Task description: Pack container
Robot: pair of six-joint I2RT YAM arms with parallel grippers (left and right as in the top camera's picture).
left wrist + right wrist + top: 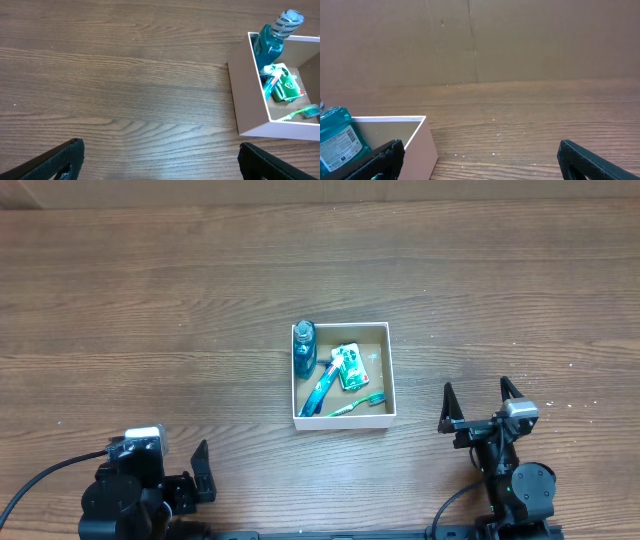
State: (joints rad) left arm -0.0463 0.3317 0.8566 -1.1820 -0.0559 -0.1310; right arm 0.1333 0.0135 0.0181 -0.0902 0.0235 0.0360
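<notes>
The container (391, 385) sits mid-table, holding a mouthwash bottle (304, 348), two toothbrushes (322, 392) and a green packet (350, 366). The left gripper (160, 155) and right gripper (478, 405) are both released, jaws spread wide, apart from the container.

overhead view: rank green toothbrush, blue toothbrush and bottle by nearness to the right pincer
1. Green toothbrush, along the container's near wall, closest to the right pincer.
2. Blue toothbrush, left of middle.
3. Bottle, far left corner.
</notes>
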